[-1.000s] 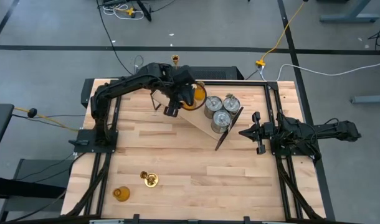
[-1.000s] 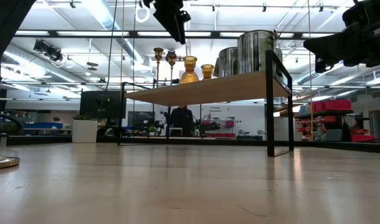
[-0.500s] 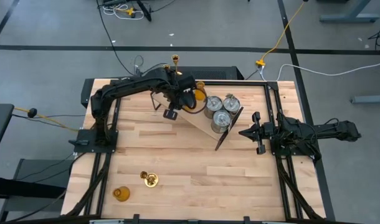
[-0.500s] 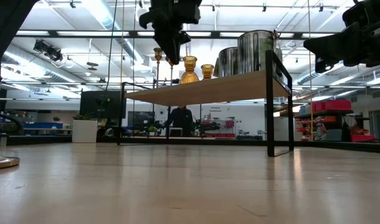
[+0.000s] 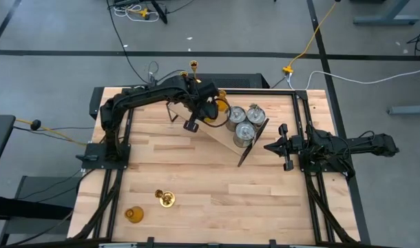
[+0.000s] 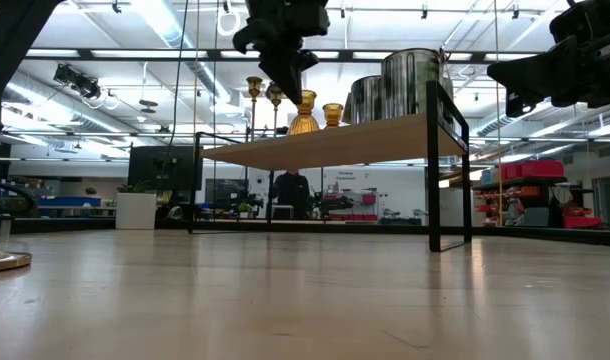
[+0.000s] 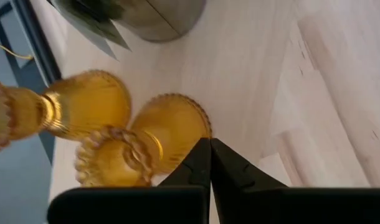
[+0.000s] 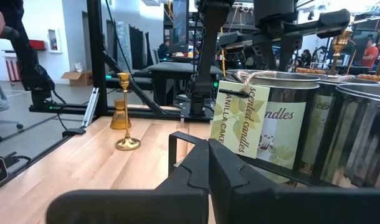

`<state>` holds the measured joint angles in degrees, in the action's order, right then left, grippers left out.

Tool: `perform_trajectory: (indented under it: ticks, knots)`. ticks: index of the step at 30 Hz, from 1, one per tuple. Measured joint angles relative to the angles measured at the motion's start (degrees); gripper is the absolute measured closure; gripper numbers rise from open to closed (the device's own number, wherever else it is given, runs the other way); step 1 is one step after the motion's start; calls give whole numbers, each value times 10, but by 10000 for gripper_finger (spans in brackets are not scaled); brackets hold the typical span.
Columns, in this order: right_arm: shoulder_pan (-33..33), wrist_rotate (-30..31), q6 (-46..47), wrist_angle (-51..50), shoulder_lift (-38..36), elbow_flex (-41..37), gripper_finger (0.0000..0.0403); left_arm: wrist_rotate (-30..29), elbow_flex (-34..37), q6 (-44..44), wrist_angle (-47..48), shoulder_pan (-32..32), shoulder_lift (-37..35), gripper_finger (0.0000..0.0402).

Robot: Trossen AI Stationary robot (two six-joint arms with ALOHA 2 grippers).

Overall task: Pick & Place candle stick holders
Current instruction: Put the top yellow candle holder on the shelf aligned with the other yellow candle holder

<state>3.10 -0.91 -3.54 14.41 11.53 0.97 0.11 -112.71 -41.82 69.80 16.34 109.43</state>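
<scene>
L gripper (image 7: 210,144) pinched tight, empty, over shelf (image 5: 224,138) by two amber holders (image 7: 171,127). R gripper (image 8: 209,146) also pinched, parked at surface (image 5: 196,179) edge.

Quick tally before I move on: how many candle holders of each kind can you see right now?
Brass sticks: 3
Amber glass holders: 3
Silver cylinders: 3
Total: 9

A light wooden surface (image 5: 217,186) stands on a grey floor (image 5: 51,41), where a yellow cable (image 5: 313,38) trails. On it, a black-framed wooden shelf (image 6: 335,145). A person (image 6: 288,193) stands behind.
</scene>
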Motion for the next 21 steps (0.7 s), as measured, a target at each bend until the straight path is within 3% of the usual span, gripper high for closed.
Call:
perform_trajectory:
  ticks: [21]
  knots:
    - [0, 0, 0, 0, 0, 0, 400, -22, 0, -9, 2, 16, 0, 396]
